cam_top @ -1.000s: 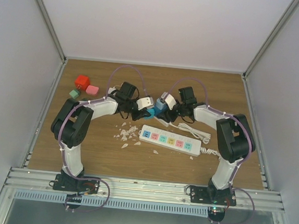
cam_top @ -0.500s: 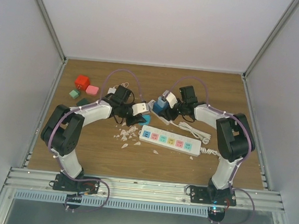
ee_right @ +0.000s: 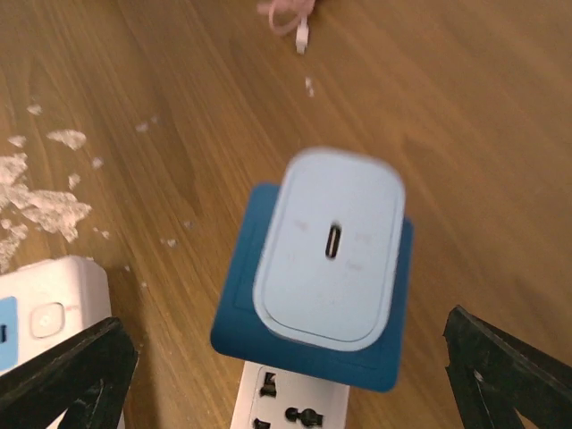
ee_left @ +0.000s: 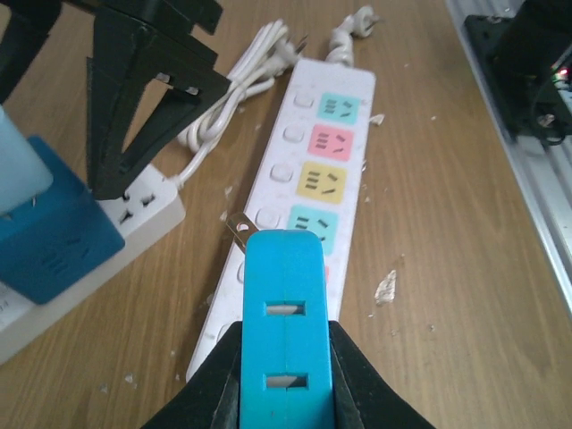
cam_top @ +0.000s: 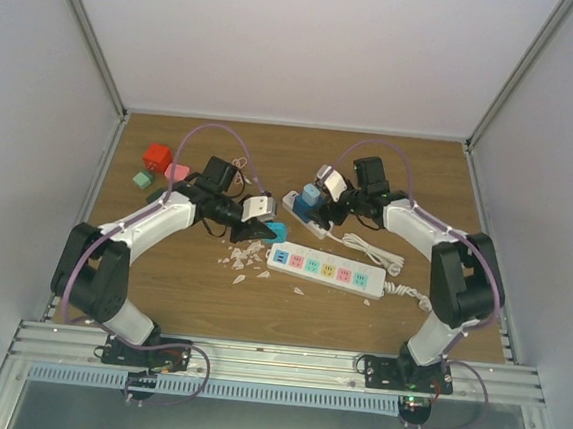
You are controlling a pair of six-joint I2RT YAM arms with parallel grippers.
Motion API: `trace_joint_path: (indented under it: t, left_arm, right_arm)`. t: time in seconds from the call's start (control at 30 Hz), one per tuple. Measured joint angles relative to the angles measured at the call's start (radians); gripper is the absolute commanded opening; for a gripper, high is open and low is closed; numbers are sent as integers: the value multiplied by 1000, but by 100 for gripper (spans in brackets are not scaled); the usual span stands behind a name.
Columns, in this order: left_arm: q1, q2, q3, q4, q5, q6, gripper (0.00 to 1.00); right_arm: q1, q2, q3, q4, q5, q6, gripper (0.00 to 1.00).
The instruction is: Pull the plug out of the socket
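**Left arm.** The elbow is folded out to the left side of the table [cam_top: 410, 175]. The forearm is reached rightward toward the centre, with the wrist angled down.

**Left gripper** [ee_left: 284, 357]. It is pressed onto the flanks of the cyan plug [ee_left: 284, 295]. The plug is carried with its metal prongs [ee_left: 237, 227] bare and seated in no outlet. They are pointed over the near end of the multi-coloured power strip [ee_left: 268, 170]. Contact with the strip is not made.

**Right arm.** The elbow is raised on the right side, and the forearm is directed leftward and away from the base.

**Right gripper** [ee_right: 286, 366]. It is held above the white socket block [ee_right: 286, 402] with its fingers [ee_right: 67, 375] spread wide — nothing is touched by them. A dark blue adapter [ee_right: 241, 322] is seated in that block, and a pale charger [ee_right: 331, 259] is seated in the adapter.

**Surroundings.**
- White chips [cam_top: 243, 256] are scattered just beside the strip's left end.
- A coiled white cord [cam_top: 369, 250] is laid beyond the strip.
- Coloured blocks [cam_top: 157, 155] are grouped at the far left — close beside the left arm.
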Motion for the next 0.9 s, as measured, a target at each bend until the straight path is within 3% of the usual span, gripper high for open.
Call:
trace_joint_path:
  t: [0.2,0.5,0.9]
  left_arm:
    - [0,-94,0,-71,62,59,10]
    - [0,-187,5,-170,176,151,9]
    - [-34,-211,5,-199,240,138,9]
  right_arm:
    - [0,-142,0,-47,-64,-77,89]
    - [43,-347,4,-232,-319,-184,83]
    - [203,-354,31,-294,-349,-179,74]
